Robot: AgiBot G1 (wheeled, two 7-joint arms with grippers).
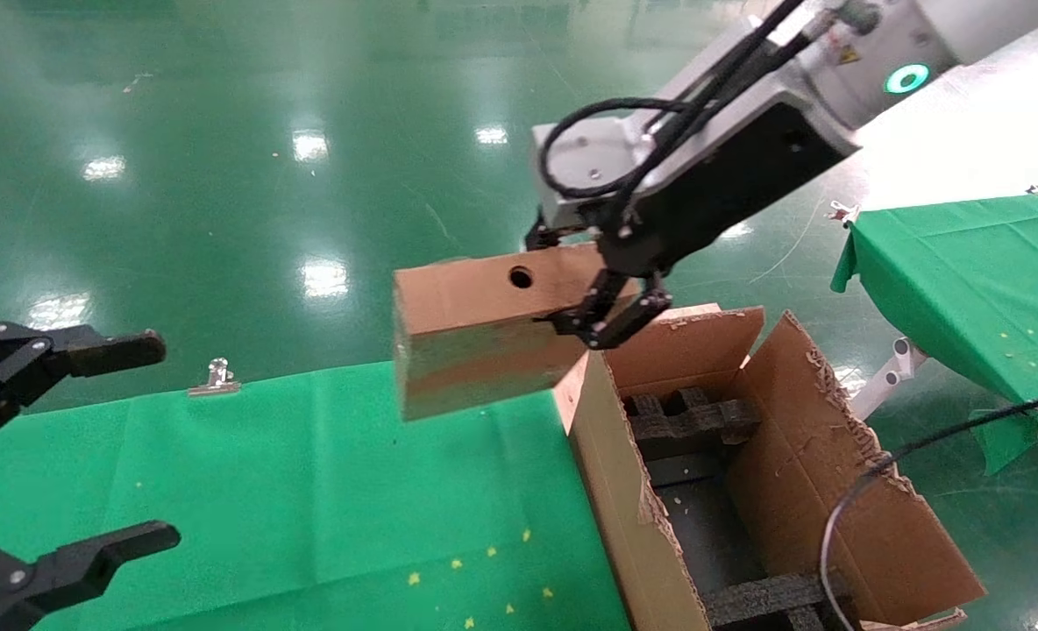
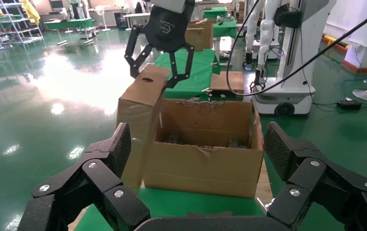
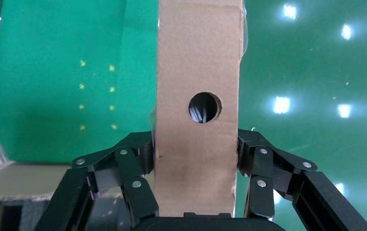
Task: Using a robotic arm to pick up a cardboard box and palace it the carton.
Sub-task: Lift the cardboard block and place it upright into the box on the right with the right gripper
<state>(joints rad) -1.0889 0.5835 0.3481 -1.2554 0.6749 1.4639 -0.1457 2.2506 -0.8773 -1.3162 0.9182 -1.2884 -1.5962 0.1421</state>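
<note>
Right claw (image 1: 602,307) clamped on cardboard box (image 1: 475,337) (airborne), beside carton (image 1: 799,456), left claw (image 1: 89,447) spread

The right black skeletal gripper (image 3: 196,178) clamps the slim brown cardboard box (image 3: 198,62) by its broad faces. A round hole (image 3: 204,107) shows in its narrow edge. Beneath lies a green-clothed counter (image 3: 70,72).

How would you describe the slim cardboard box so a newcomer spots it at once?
Find the large torn-edged carton beside the green table. Held in the air by the right gripper by the carton's far-left corner is the cardboard box: slim, flat, with a round hole in its narrow edge.
</note>
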